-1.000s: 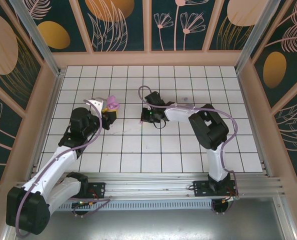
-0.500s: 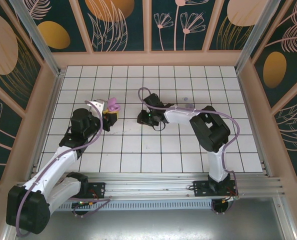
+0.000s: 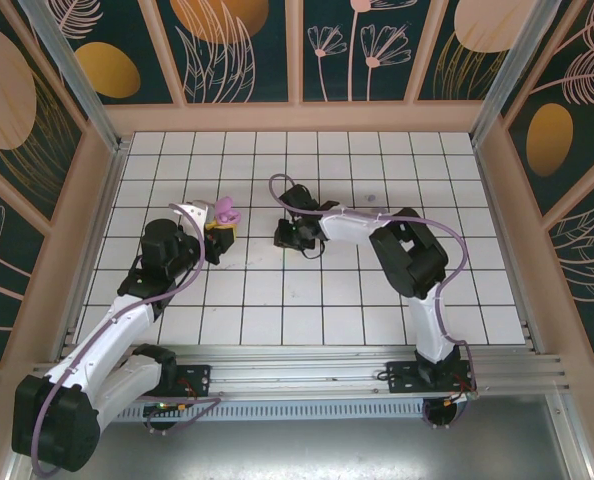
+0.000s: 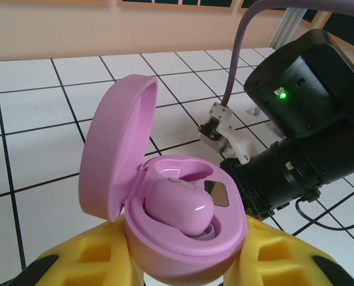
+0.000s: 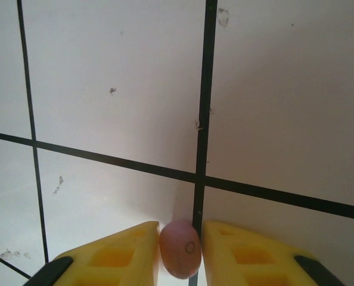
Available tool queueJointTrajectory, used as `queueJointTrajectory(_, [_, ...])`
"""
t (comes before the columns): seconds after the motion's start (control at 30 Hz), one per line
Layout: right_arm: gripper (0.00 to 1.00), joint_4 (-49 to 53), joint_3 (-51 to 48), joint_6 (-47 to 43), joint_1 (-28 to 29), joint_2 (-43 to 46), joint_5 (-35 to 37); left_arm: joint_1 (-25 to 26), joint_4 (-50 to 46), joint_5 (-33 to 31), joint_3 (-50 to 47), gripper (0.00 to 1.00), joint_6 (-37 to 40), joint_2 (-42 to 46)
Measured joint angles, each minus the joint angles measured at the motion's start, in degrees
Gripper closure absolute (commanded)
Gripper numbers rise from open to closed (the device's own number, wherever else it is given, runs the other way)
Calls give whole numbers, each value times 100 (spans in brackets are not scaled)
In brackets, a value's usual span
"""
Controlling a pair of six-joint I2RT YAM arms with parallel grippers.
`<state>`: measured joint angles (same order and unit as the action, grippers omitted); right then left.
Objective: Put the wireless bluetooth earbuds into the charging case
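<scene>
Left gripper [image 4: 183, 265] clamps the open case [image 4: 114, 149], one earbud [image 4: 177, 208] seated. Right gripper [image 5: 181, 238], nearby on its right, is closing on the second earbud [image 5: 180, 250] at its fingertips; it may slip during insertion.

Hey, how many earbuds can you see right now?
2. One earbud sits in the open charging case held by the left gripper; the other earbud is between the right gripper's fingertips, not yet held. More may be hidden.

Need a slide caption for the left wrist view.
Left gripper holds the open charging case, one earbud seated inside; right arm beyond it, at right.
</scene>
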<state>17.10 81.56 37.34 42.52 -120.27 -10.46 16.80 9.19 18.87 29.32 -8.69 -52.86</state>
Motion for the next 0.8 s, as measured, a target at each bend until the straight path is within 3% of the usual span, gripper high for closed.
queueJointTrajectory(0.43, [86, 407, 372, -531, 114, -50, 415, 0, 0, 120, -9, 95, 2, 52])
queueJointTrajectory(0.8, [89, 866, 103, -1453, 66, 2170, 1368, 7, 527, 1224, -9, 95, 55, -319])
